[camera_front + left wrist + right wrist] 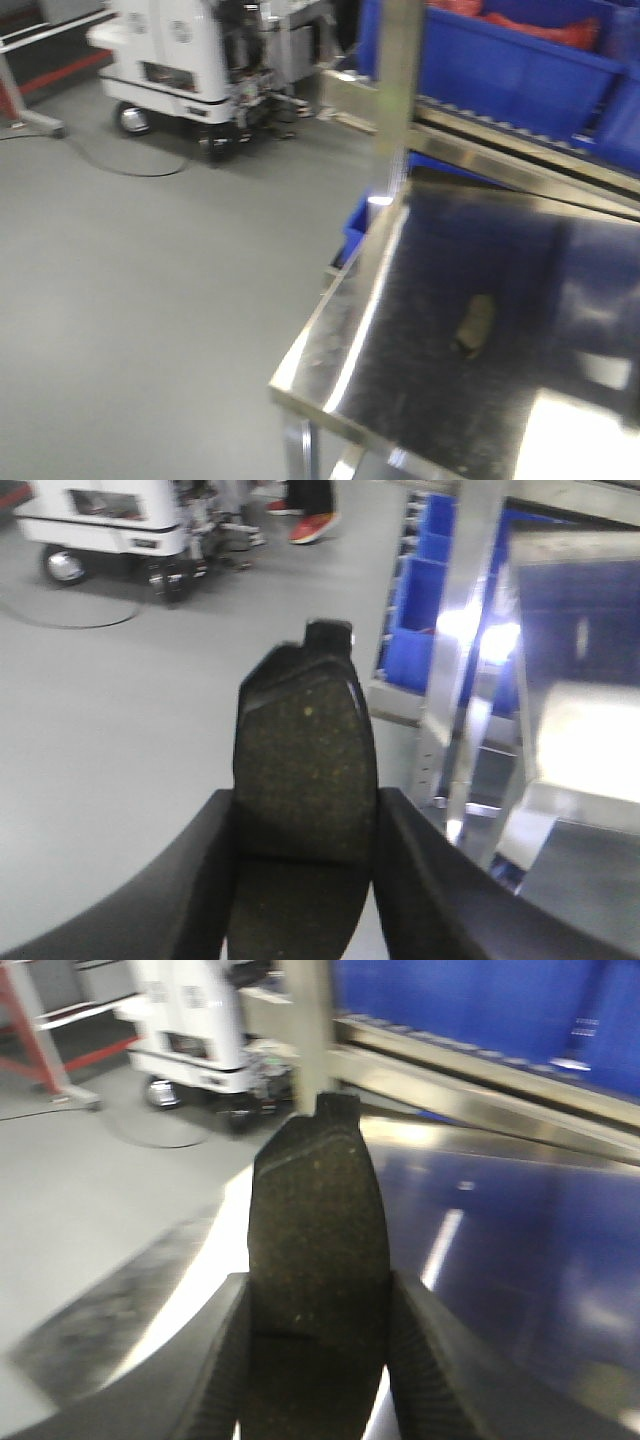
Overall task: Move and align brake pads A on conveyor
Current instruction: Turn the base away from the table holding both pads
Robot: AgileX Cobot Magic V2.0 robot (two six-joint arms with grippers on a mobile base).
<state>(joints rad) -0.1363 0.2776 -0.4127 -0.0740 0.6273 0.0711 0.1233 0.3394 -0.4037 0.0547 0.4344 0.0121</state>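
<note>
A: Grip state?
B: left gripper [305, 830] is clamped across 1 brake pad [305, 765], whose long axis points straight out of the jaws. right gripper [318, 1310] holds a 2nd pad [318, 1225] the same way.
A: Others?
B: 3rd pad [474, 325] lies mid steel table [400, 390]. The red-edged thing far left is perhaps the base of a metal frame, but it's blurred. No legible labels.

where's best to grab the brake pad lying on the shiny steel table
Come from straight above and pinch the loose pad across its narrow width at mid-length: it lies flat on the steel table, so its long side edges look easiest to reach. Left gripper and right gripper are both full.
</note>
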